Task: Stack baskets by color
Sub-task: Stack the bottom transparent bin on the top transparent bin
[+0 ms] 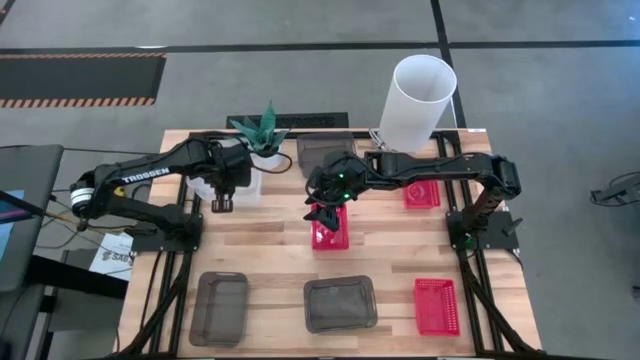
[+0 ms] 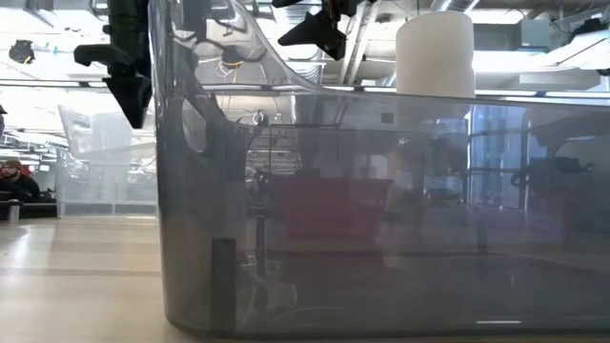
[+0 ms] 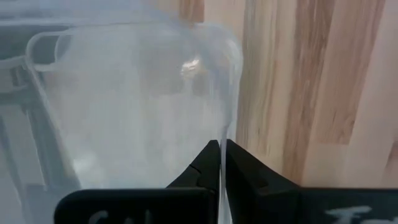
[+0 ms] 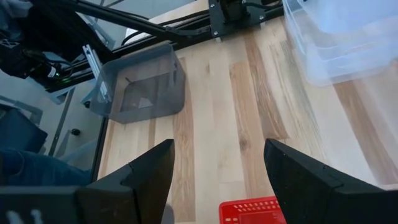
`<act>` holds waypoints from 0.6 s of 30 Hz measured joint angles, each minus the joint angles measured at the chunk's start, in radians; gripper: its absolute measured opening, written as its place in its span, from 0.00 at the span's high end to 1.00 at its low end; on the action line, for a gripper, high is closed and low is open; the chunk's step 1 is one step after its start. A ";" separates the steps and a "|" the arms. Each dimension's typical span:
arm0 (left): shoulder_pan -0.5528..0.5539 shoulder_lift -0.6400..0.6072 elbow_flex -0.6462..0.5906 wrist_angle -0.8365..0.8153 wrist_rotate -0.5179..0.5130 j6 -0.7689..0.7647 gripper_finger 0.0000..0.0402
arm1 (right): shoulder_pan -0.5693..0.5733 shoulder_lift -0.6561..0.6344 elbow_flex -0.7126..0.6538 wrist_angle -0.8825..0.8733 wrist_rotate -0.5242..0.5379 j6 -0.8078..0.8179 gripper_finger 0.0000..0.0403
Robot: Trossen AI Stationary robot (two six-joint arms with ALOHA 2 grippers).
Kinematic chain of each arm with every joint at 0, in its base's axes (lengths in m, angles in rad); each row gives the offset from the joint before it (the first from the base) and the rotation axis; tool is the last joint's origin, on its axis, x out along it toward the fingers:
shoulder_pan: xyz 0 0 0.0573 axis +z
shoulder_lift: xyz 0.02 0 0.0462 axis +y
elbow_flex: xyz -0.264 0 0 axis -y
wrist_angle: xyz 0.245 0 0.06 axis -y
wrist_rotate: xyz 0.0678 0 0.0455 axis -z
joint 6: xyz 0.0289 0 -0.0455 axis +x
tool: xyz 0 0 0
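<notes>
Far left you see a grey concrete floor w/ a black mat edged in hazard stripes (image 1: 80,78), and a dark screen stand beside the table (image 1: 270,245), a pale wood butcher-block top on a black frame.

Left hand (image 1: 222,204) sits at the table's back-left, fingers (image 3: 205,171) pinched on the rim of the clear basket (image 1: 243,186), gripping its thin wall. Just behind it stands a small white pot w/ a green plant (image 1: 265,135).

Front row, left to right: a grey basket (image 1: 219,307), a second grey basket (image 1: 340,303), a red basket (image 1: 436,305), all well apart. Low view looks straight through a grey one, so the room behind (glass partitions, bright ceiling lights) is hazy.

Centre: right hand (image 1: 324,213) hovers w/ fingers spread wide, holding nothing, over a red basket (image 1: 333,228) mid-table. A third grey basket (image 1: 322,150) lies at the back, behind that arm.

Right: a tall white cylinder (image 1: 417,103) at the back edge; another red basket (image 1: 421,193) sits partly under the right arm.
</notes>
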 joint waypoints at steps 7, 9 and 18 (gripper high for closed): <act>0.000 0.000 0.000 -0.037 0.024 0.029 1.00 | 0.000 0.000 0.000 0.000 0.000 -0.001 0.33; 0.000 0.000 -0.001 -0.046 0.035 0.038 1.00 | -0.001 0.000 0.000 0.000 0.000 -0.003 0.33; 0.003 0.068 -0.001 -0.043 0.040 0.068 1.00 | -0.014 0.000 0.000 0.001 0.000 -0.002 0.33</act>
